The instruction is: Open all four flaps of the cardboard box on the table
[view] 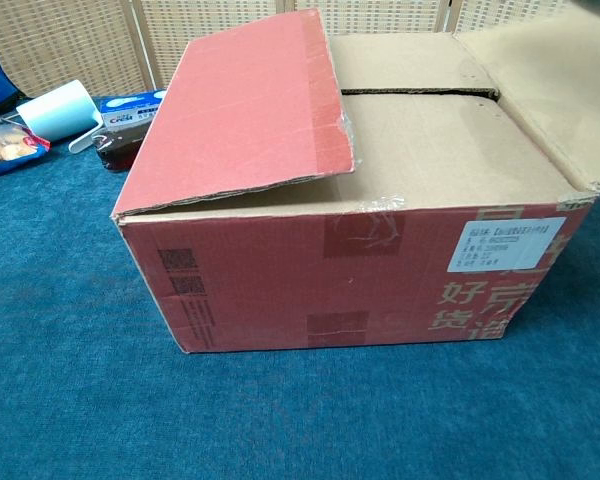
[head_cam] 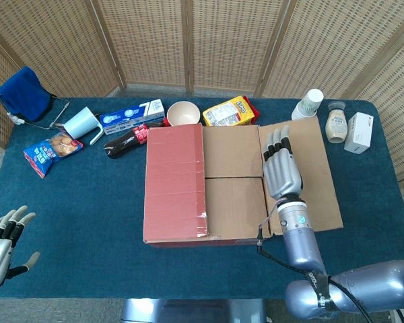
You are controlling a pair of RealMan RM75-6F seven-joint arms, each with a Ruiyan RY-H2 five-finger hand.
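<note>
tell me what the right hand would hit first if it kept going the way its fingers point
Probably nothing on the box: the right hand points toward the table's far edge, along the opened flap. The white cup stands roughly in that line, though heights are unclear.

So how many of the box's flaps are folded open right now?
1. The brown right-side flap of the cardboard box lies folded outward under the right hand. The red left flap and two inner brown flaps remain down.

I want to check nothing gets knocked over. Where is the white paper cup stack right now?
In the head view, the white paper cup stack stands at the far right of the table, just beyond the opened right flap, left of the mayonnaise bottle.
</note>
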